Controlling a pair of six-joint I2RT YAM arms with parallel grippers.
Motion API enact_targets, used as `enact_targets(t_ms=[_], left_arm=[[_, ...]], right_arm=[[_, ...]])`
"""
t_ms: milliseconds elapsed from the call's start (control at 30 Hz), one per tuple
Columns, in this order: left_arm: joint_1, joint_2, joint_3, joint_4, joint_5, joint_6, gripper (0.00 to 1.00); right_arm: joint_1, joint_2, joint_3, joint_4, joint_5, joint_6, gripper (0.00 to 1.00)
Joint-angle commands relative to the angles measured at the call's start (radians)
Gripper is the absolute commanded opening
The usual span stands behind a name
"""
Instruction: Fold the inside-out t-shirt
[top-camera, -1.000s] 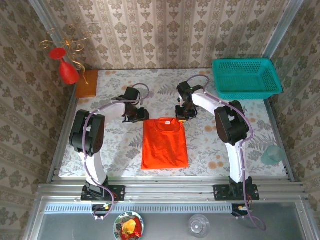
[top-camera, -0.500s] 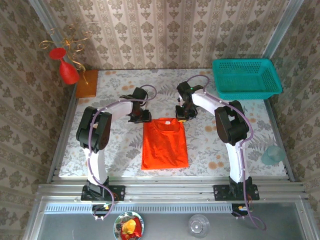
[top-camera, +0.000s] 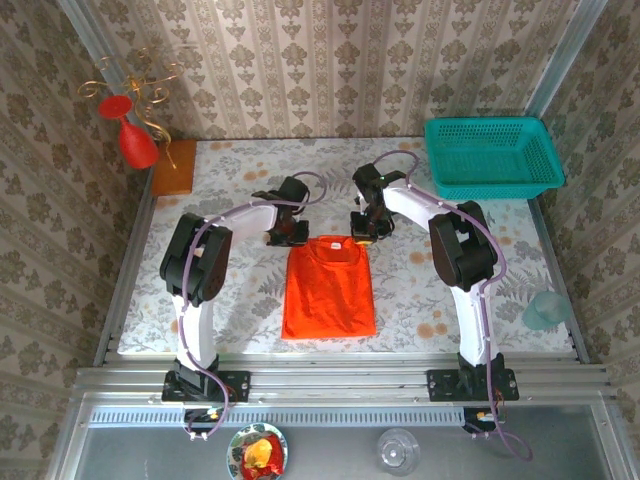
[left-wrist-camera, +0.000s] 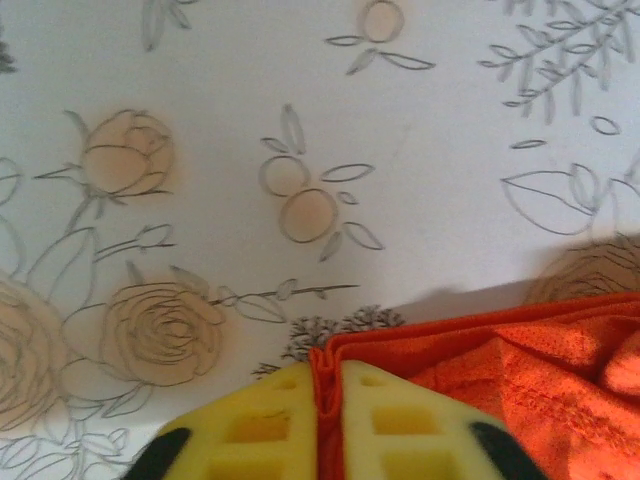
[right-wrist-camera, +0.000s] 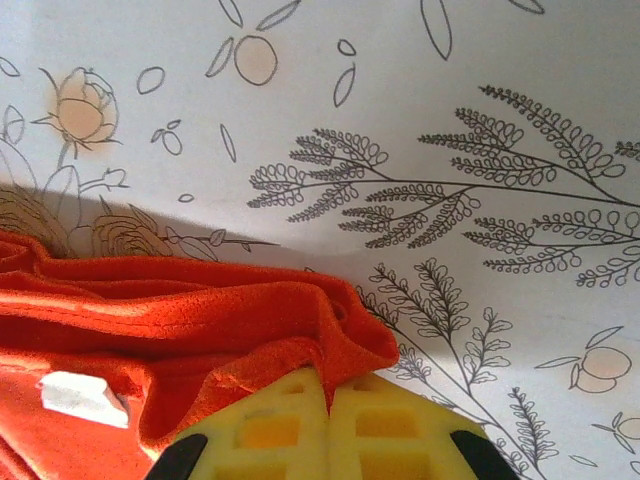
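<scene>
An orange t-shirt (top-camera: 330, 285) lies flat on a flower-patterned desk (top-camera: 230, 180), already narrowed into a tall strip. Seen from above, the left fingers (top-camera: 290, 236) and right fingers (top-camera: 360, 232) sit at its two far corners, one at each end of the collar edge. The left wrist camera shows the left fingers (left-wrist-camera: 290, 415) clenched together with a thin ridge of orange cloth pinched in the seam between them. The rest of the cloth spreads off to their right. The right wrist camera shows the right fingers (right-wrist-camera: 300, 410) clenched on the opposite corner, where the cloth bunches over their tips and runs off to their left. A small white label (right-wrist-camera: 82, 395) shows on it there. The whole shirt stretches from both pairs of fingers back toward the arm bases, its long axis pointing that way. Neither arm is nearer; each holds its own corner. The likely next move is to lift both corners evenly and carry the collar edge toward the near hem.
</scene>
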Motion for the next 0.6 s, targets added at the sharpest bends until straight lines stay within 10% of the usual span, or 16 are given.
enact_targets(t_ms=[0, 567], left_arm=[[-0.037, 0.075, -0.054, -0.043, 0.058, -0.013, 0.00], [0.142, -0.314, 0.028, 0.166, 0.212, 0.064, 0.00]], right_arm=[[0.006, -0.026, -0.014, -0.027, 0.017, 0.007, 0.00], [-0.047, -0.317, -0.017, 0.168, 0.183, 0.028, 0.00]])
